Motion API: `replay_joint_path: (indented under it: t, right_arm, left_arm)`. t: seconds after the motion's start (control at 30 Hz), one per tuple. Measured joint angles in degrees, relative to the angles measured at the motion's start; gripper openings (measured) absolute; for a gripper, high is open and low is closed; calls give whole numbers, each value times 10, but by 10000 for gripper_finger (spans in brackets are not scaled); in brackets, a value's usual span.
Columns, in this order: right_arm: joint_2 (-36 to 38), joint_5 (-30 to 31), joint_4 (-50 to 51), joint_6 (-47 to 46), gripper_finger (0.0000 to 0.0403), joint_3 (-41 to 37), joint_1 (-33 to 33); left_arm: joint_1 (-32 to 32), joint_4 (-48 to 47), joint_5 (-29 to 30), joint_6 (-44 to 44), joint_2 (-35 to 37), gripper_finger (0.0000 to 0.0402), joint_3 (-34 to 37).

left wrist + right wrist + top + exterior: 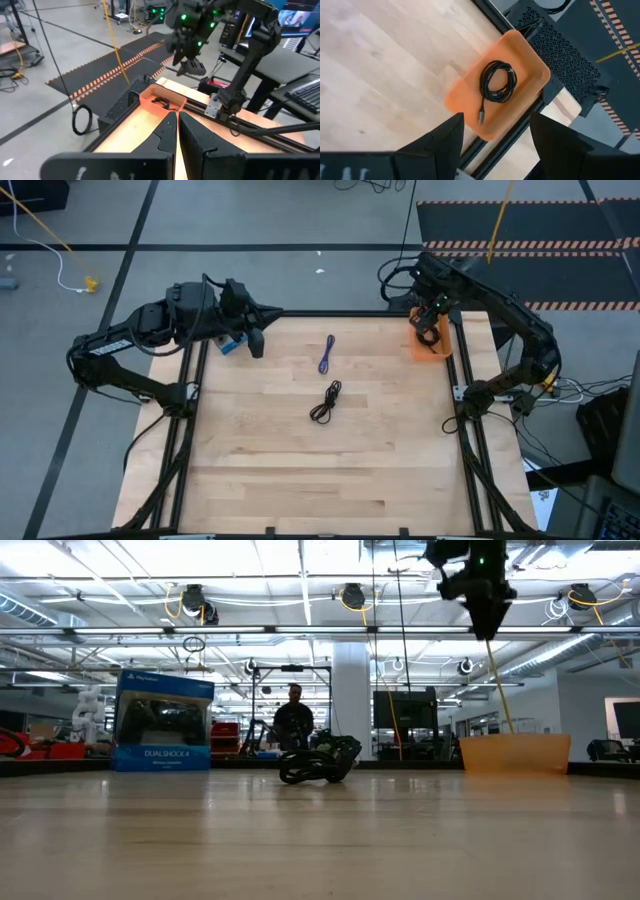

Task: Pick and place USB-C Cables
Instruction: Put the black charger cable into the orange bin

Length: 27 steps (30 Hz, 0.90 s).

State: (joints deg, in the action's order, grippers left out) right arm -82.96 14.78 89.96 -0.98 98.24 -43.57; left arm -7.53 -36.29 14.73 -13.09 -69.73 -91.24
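Note:
One black USB-C cable [497, 82] lies coiled on the floor of an orange tray [530, 60] at the table's far right. My right gripper [495, 137] hangs open and empty above that tray [432, 345], and it also shows high in the low view [487, 620]. A second black cable [326, 402] lies in a loose coil on the wood near the table's middle. The purple-blue cable [327, 355] lies folded on the wood just beyond it. My left gripper [258, 343] is shut and empty at the table's far left, pointing across at the tray [160, 100].
A blue DualShock box [232, 345] stands at the far left edge beside my left gripper and also shows in the low view [163, 722]. Black frame rails [462, 380] run along the table's sides. A person [293, 720] stands far behind the table.

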Motion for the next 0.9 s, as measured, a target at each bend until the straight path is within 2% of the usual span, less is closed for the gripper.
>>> replay_joint_path:
  t: [0.07,0.3,0.53,0.6,0.67,0.9]
  right_arm:
    - [1,-4,0,-21,219,26,12]
    - [3,-82,1,-136,213,99,32]
    - [3,-274,1,-242,178,108,41]
    - [3,-313,1,-267,164,108,52]
    - [3,-330,1,-287,148,108,68]
    - [7,-331,-1,-315,95,108,157]
  left_arm:
    - [3,0,-1,-8,0,21,0]
    - [21,0,-2,-10,0,21,0]
    - [40,0,-2,-12,0,21,0]
    - [45,0,-1,-16,0,21,0]
    - [48,-1,-1,-25,0,21,0]
    - [57,-32,-1,-64,0,21,0]
